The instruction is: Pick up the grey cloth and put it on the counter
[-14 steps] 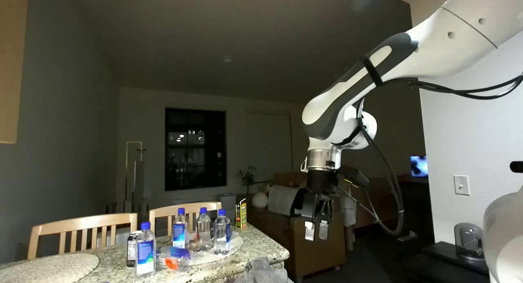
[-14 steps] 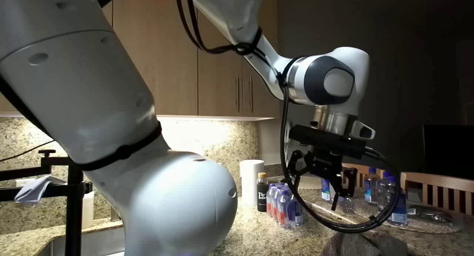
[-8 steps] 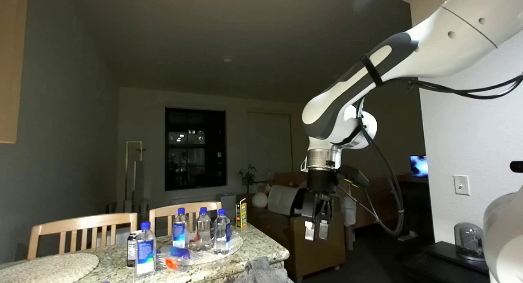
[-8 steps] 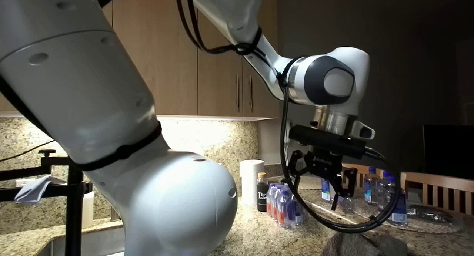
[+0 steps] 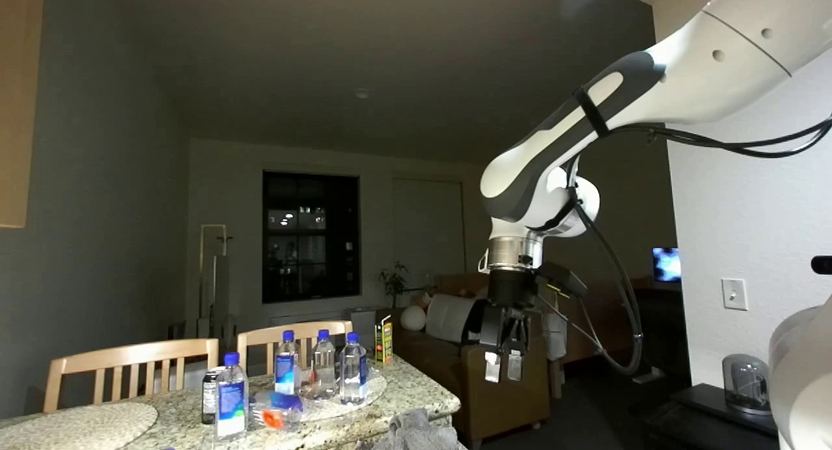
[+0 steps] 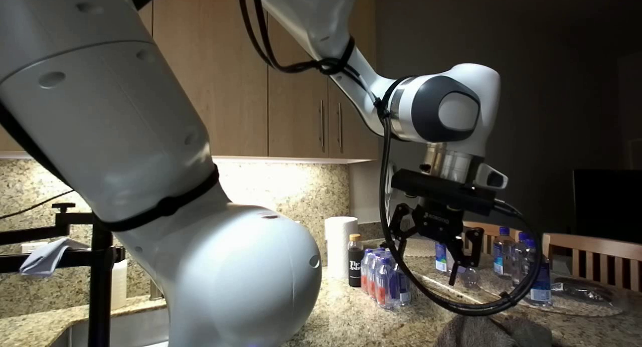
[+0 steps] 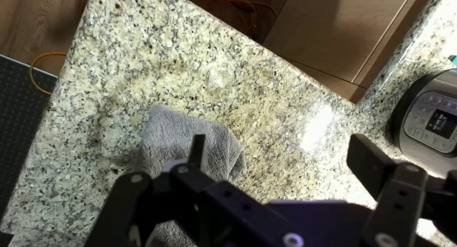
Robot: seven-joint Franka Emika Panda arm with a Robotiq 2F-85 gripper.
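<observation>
The grey cloth (image 7: 171, 136) lies rumpled on the speckled counter (image 7: 117, 61) in the wrist view, partly hidden behind my gripper. Its top also shows at the bottom edge of both exterior views (image 5: 416, 434) (image 6: 481, 332). The counter spreads below the arm in an exterior view (image 6: 341, 319). My gripper (image 7: 284, 152) is open wide with nothing between its fingers. It hangs above the counter, apart from the cloth, and points down in both exterior views (image 5: 504, 365) (image 6: 427, 262). In the wrist view the left finger overlaps the cloth and the right finger is over bare stone.
A round cooker (image 7: 428, 122) stands right in the wrist view. A pack of bottles (image 6: 381, 282), a dark bottle (image 6: 355, 264) and a paper roll (image 6: 341, 246) stand behind. Several water bottles (image 5: 231, 398) stand on the stone top. The counter edge (image 7: 250, 43) drops to the floor.
</observation>
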